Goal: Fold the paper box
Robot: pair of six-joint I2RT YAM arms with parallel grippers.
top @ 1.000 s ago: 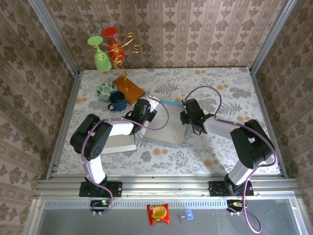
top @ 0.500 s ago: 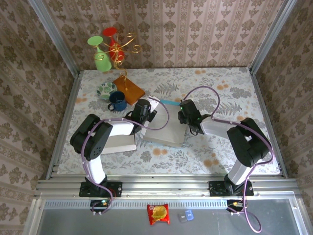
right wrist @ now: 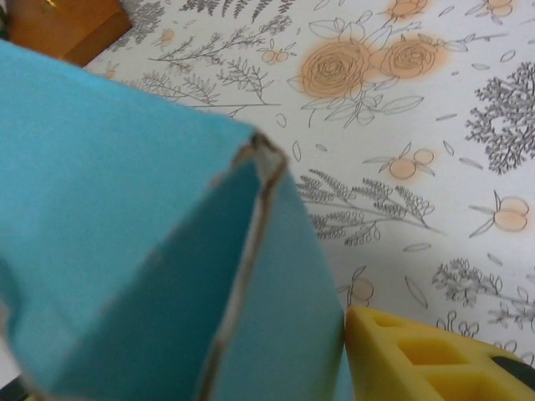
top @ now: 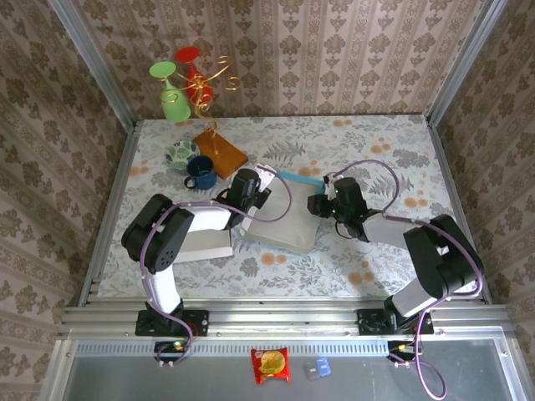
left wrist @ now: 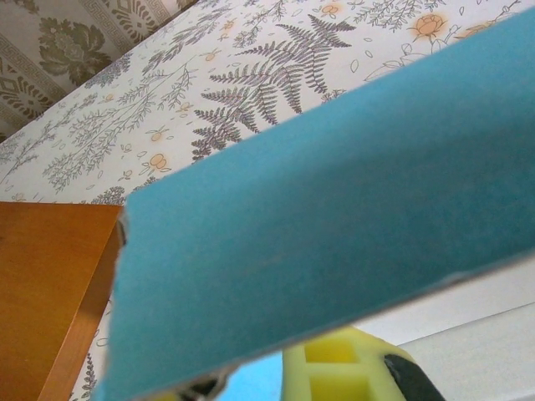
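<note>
Paper box [top: 280,221], just one, lies near the middle of the desk [top: 376,142]. It is pale outside and teal inside, with a teal flap raised along its twelve o'clock edge.

We count two pincers at it. The left pincer [top: 248,189] sits at the box's eleven o'clock corner, clenched on that flap. In the left wrist view the teal card runs just above one yellow finger [left wrist: 334,372]. The right pincer [top: 321,205] is at the box's three o'clock side. In the right wrist view one yellow finger [right wrist: 418,359] touches a folded teal corner, and this pincer is opening, not gripping.

At ten o'clock from the box stand one dark blue mug [top: 201,172], one patterned bowl [top: 180,153] just beside it, and one wooden board [top: 222,153]. One gold wire stand [top: 213,79] rises from the board and carries two glasses, one green glass [top: 172,98] and one red glass [top: 191,65]. One white slab [top: 209,245] lies at eight o'clock, under the left arm. On the metal ledge at six o'clock lie one red snack packet [top: 270,365] and one small blue item [top: 318,368].
</note>
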